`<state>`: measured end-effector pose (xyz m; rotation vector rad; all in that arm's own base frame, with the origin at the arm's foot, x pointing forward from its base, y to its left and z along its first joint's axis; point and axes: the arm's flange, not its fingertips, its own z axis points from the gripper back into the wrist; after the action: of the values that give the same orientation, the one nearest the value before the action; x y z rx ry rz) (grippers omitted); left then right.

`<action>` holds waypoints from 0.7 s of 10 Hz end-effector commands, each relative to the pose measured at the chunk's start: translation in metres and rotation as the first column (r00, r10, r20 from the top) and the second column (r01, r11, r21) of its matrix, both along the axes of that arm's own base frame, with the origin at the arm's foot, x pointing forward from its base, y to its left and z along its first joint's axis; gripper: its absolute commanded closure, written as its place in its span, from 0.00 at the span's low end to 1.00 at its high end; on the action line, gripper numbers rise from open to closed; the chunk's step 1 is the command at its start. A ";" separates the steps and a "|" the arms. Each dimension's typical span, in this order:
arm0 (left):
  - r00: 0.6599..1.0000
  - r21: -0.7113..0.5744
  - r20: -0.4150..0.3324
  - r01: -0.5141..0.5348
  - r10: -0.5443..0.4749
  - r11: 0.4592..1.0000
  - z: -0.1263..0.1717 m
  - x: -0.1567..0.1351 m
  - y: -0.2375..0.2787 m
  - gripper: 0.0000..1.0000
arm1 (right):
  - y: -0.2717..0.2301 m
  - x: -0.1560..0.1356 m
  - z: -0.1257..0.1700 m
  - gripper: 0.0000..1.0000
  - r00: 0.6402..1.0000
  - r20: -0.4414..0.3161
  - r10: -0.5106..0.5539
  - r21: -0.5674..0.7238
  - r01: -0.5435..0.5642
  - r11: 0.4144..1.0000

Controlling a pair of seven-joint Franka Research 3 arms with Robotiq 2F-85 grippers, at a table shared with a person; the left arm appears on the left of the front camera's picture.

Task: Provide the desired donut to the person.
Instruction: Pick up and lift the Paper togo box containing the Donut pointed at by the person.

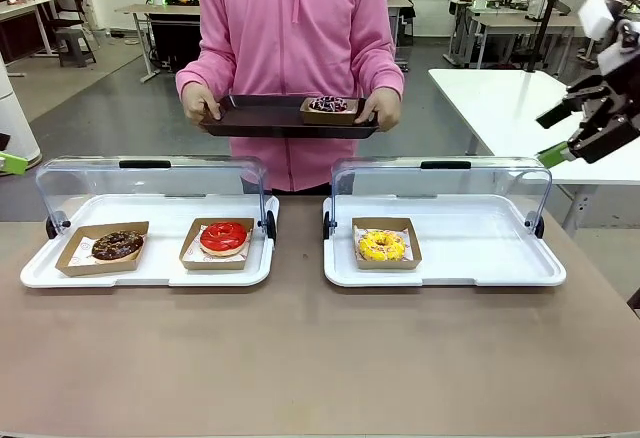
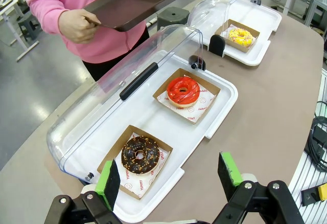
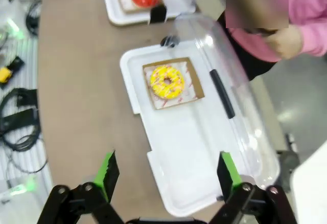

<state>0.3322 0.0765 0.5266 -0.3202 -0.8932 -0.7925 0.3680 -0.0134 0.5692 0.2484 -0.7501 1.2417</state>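
The left gripper (image 2: 169, 177) and the right gripper (image 3: 167, 175) both hang released, jaws spread wide, grasping and touching nothing, each off the outer end of one of two white trays on the counter (image 1: 320, 348). Three donuts sit there in cardboard boxes: a chocolate donut (image 1: 118, 245) and a red donut (image 1: 224, 237) on the left tray (image 1: 150, 276), and a yellow donut (image 1: 382, 246) on the right tray (image 1: 480, 258), with both clear lids raised. A fourth donut (image 1: 328, 105) lies on the dark tray (image 1: 260, 120) that the person (image 1: 295, 28) holds in two hands beyond the counter.
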 end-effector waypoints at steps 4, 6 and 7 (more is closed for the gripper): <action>1.000 -0.013 0.005 0.010 -0.010 1.000 -0.001 0.001 0.000 0.00 | -0.001 0.012 -0.007 0.00 0.995 0.083 0.058 0.100 -0.066 0.993; 1.000 -0.013 0.005 0.010 -0.010 1.000 -0.001 0.001 0.000 0.00 | -0.002 0.013 -0.006 0.00 0.990 0.118 0.070 0.116 -0.084 0.990; 1.000 -0.013 0.005 0.010 -0.010 1.000 -0.001 0.001 0.000 0.00 | -0.003 0.012 -0.006 0.00 0.987 0.143 0.074 0.126 -0.093 0.988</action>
<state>0.3322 0.0765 0.5266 -0.3202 -0.8932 -0.7925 0.3736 -0.0133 0.5665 0.2973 -0.8865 1.2815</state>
